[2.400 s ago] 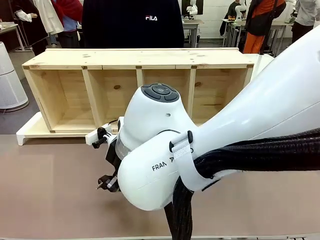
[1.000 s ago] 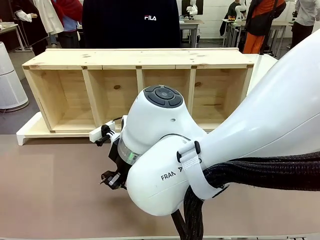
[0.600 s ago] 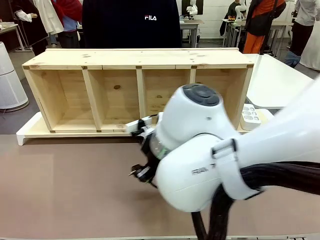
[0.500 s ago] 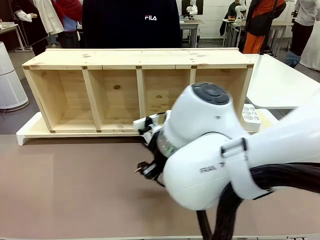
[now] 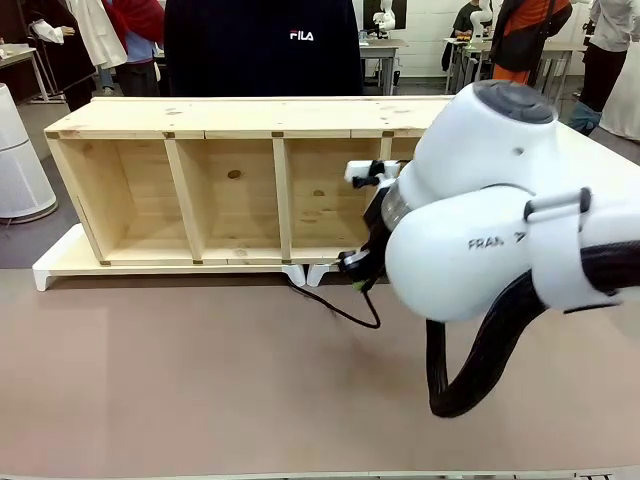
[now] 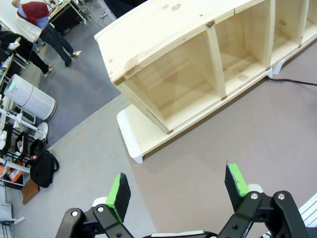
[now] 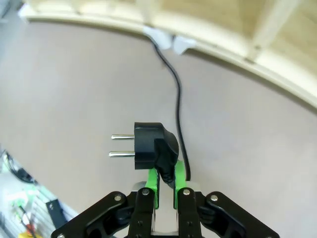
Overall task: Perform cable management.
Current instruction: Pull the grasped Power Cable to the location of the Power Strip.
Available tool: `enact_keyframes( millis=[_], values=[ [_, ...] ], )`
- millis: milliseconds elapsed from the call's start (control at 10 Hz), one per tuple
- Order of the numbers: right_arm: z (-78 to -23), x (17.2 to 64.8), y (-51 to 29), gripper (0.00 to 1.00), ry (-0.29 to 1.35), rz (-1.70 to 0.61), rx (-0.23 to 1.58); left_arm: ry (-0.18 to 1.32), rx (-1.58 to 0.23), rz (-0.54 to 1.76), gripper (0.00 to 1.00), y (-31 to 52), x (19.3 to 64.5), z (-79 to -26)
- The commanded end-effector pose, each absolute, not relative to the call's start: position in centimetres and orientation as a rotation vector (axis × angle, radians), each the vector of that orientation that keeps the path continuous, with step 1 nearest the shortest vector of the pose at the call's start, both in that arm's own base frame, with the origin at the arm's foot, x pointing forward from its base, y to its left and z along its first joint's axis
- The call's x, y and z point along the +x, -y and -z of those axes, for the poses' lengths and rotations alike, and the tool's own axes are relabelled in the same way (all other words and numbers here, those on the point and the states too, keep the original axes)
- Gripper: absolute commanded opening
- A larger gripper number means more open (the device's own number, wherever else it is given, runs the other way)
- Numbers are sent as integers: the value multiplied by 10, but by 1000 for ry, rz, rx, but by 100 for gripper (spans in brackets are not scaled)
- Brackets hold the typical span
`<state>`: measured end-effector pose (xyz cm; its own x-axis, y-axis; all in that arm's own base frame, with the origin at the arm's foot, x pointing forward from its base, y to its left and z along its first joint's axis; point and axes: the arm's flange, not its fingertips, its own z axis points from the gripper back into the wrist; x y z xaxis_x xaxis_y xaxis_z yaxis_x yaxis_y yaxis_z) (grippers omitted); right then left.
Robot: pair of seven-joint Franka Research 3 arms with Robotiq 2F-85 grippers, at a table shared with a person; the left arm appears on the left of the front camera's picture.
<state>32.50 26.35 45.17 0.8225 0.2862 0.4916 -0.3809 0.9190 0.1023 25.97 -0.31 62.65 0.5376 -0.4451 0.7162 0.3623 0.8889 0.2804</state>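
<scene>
Since a second ago the right arm has swung rightward, carrying the cable's [image 7: 179,99] end to the wooden shelf's [image 5: 230,115] right half. The right gripper [image 7: 166,176] is clamped on the cord just behind the plug [image 7: 148,146]. The cord trails left to the shelf's near base. The left gripper [image 6: 177,186] is spread wide above the table [image 6: 208,144].

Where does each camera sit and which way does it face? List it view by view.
Front: fixed between the arms, faces across the table at the shelf and person; right arm shows.
Left wrist: on the left arm, looking down at a slant toward the shelf's left end; open left claw shows.
Right wrist: looks down at the table; right claw grips the plug.
Shared: front and right wrist both show the cable.
</scene>
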Motion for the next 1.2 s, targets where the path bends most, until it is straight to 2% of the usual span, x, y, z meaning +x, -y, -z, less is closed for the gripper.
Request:
enact_keyframes(
  millis=[0,700,1100],
  values=[
    [-419,267,-196,16,509,-242,177,882,103,481,100,3,259,-627],
    [-433,245,-88,16,574,90,171,882,103,481,100,3,259,-627],
    [-429,237,-55,16,574,181,172,882,103,481,100,3,259,-627]
  ],
)
